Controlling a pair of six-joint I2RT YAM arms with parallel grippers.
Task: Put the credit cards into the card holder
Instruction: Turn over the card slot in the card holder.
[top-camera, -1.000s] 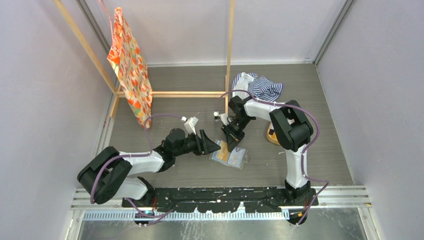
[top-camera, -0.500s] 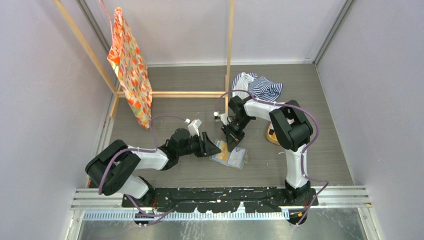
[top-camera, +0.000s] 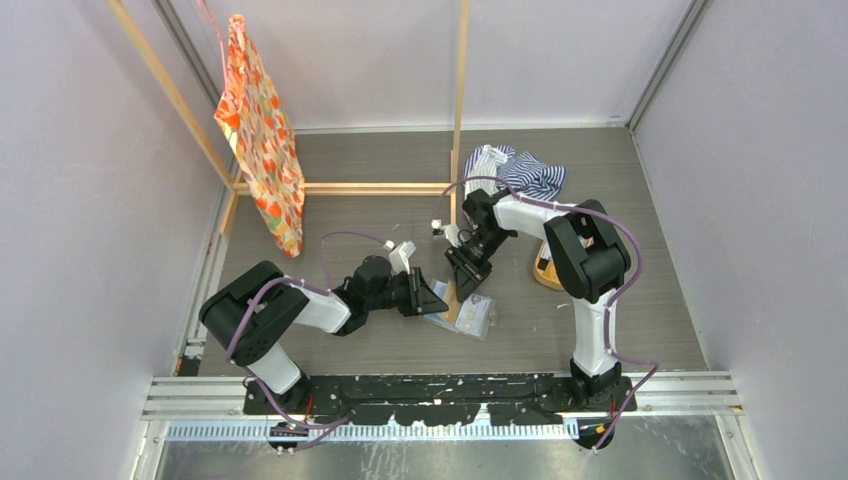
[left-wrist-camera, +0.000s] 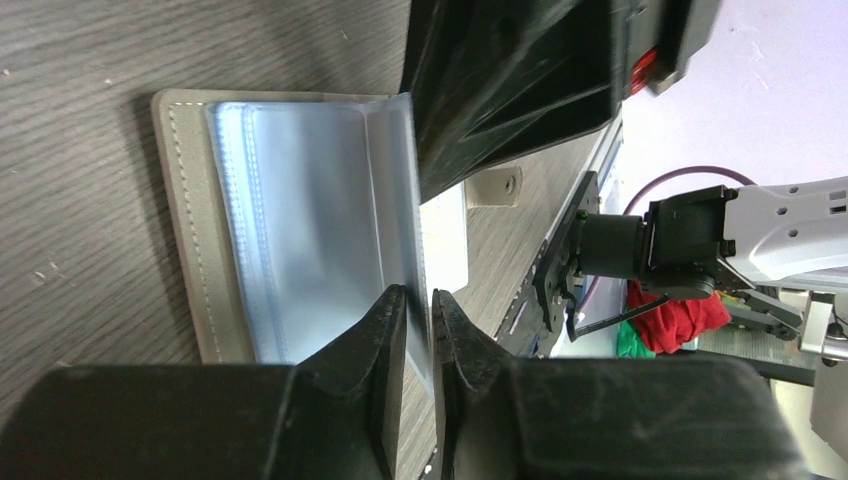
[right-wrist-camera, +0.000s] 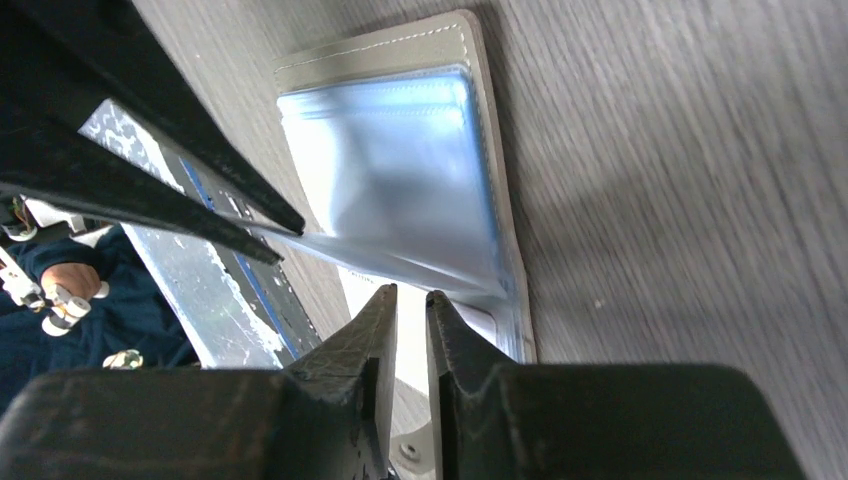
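The card holder (top-camera: 472, 318) lies open on the table, a taupe wallet (left-wrist-camera: 185, 230) with clear plastic sleeves inside (right-wrist-camera: 400, 150). My left gripper (top-camera: 437, 298) is shut on one raised sleeve (left-wrist-camera: 395, 200), whose edge passes between its fingertips (left-wrist-camera: 418, 297). In the right wrist view that sleeve (right-wrist-camera: 400, 262) runs taut from the left fingers (right-wrist-camera: 150, 190) to the wallet's fold. My right gripper (right-wrist-camera: 410, 293) hangs just beside it, jaws a narrow gap apart with nothing between them. A white card (left-wrist-camera: 447, 240) shows under the sleeves.
An oval orange-tan tray (top-camera: 541, 272) sits behind the right arm, mostly covered by it. A striped cloth (top-camera: 520, 172) lies at the back beside a wooden frame post (top-camera: 458, 120). A patterned orange bag (top-camera: 262, 130) hangs at the left.
The left arm has moved down at the wallet and its jaws have closed on a plastic sleeve. The right gripper's jaws have parted slightly, and it has shifted a little.
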